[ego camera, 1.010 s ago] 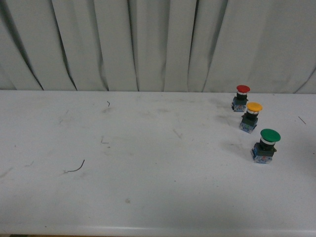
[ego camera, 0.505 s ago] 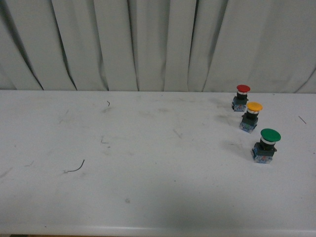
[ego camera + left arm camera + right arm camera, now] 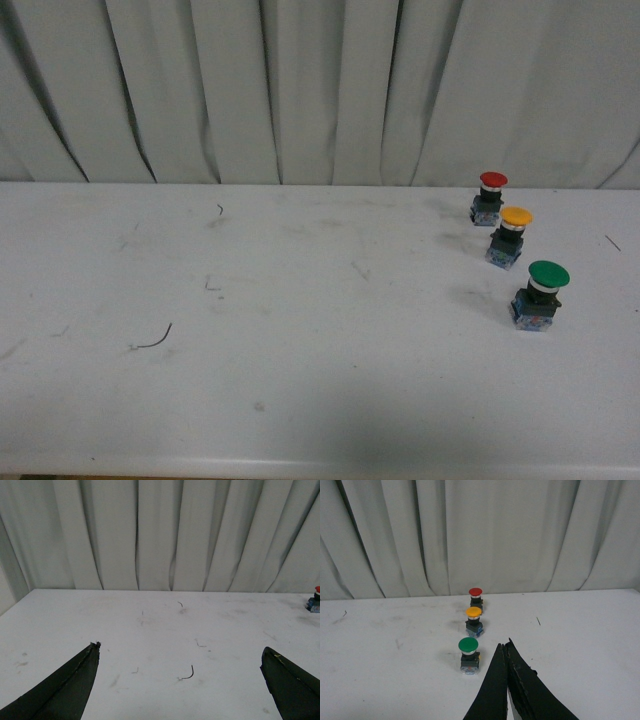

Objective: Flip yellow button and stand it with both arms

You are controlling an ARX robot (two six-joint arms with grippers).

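We see all three views dim and slightly grainy, with a cool grey-green cast and soft focus throughout. Light is diffuse and seems to come from above, leaving no glare on the table (image 3: pixel 300 350). The curtain (image 3: pixel 300 90) shows dark bands in its folds. The yellow button (image 3: pixel 511 237) and its neighbours throw only faint, smudged shadows toward the left in the front view. The left gripper (image 3: pixel 180 680) and right gripper (image 3: pixel 506 680) read as featureless black shapes.
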